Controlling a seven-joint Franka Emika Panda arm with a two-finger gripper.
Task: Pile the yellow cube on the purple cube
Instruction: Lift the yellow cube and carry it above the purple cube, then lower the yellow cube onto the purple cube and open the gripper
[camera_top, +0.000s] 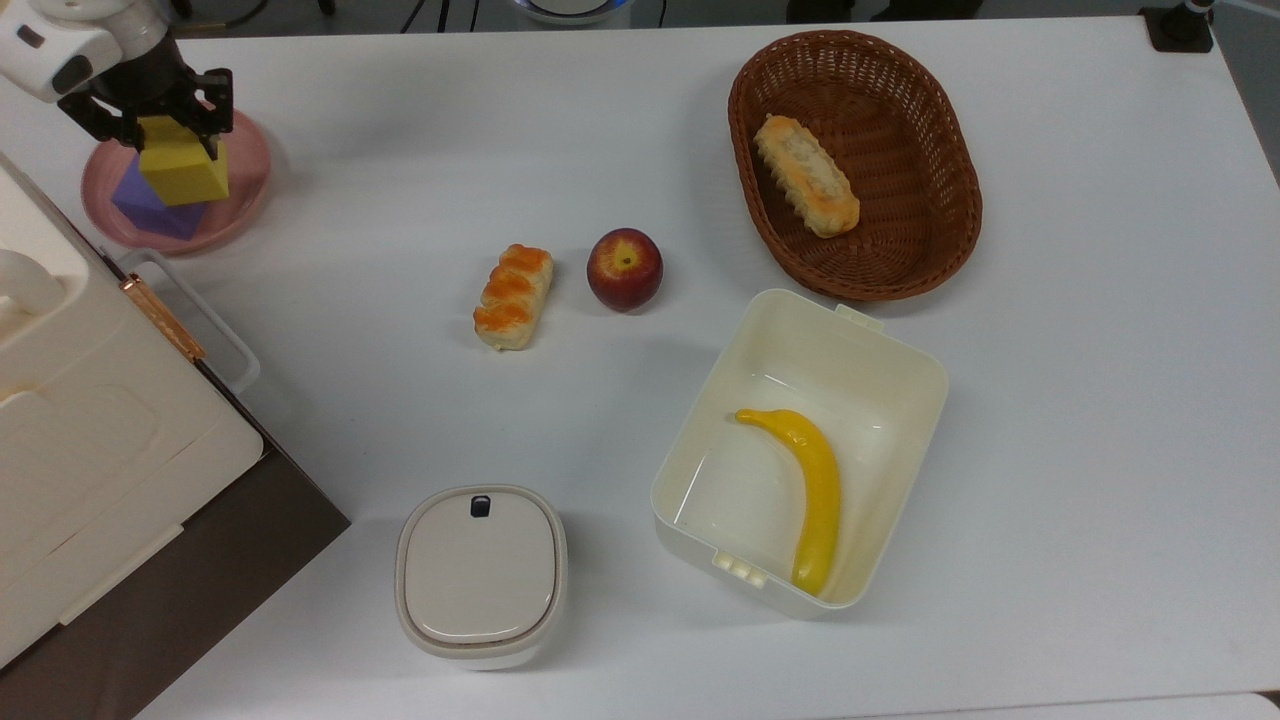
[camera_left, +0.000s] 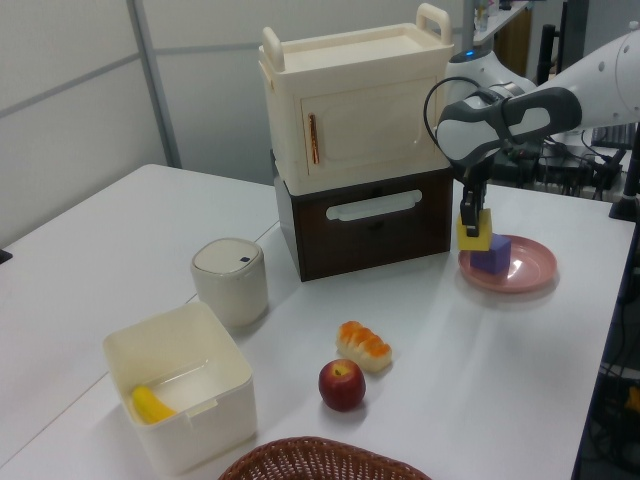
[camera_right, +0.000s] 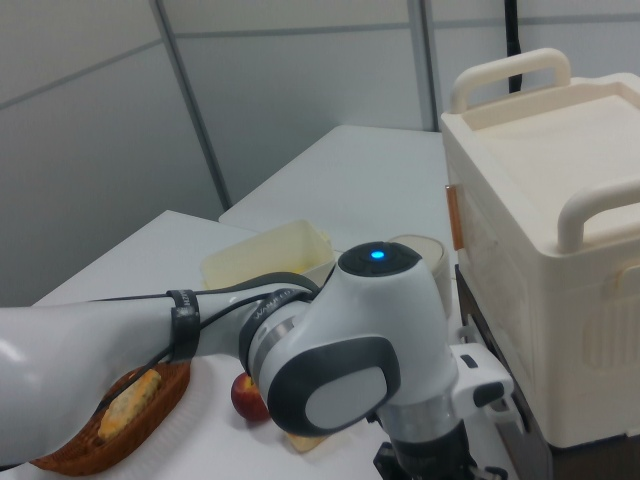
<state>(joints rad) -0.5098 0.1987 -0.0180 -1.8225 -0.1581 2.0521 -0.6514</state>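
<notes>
My gripper (camera_top: 165, 125) (camera_left: 470, 215) is shut on the yellow cube (camera_top: 183, 172) (camera_left: 474, 236), holding it in the air over the pink plate (camera_top: 245, 170) (camera_left: 528, 270). The purple cube (camera_top: 145, 208) (camera_left: 492, 254) sits on that plate, partly covered by the yellow cube in the top view. In the left view the yellow cube hangs just left of and slightly above the purple cube, overlapping its upper left corner. The right view has the arm's wrist (camera_right: 370, 370) in the foreground, hiding both cubes.
A cream cabinet on a brown drawer base (camera_top: 90, 420) (camera_left: 360, 150) stands close beside the plate. On the table lie a bread roll (camera_top: 513, 296), an apple (camera_top: 624, 269), a lidded white jar (camera_top: 481, 575), a white box holding a banana (camera_top: 815, 490), and a wicker basket (camera_top: 950, 190) with bread.
</notes>
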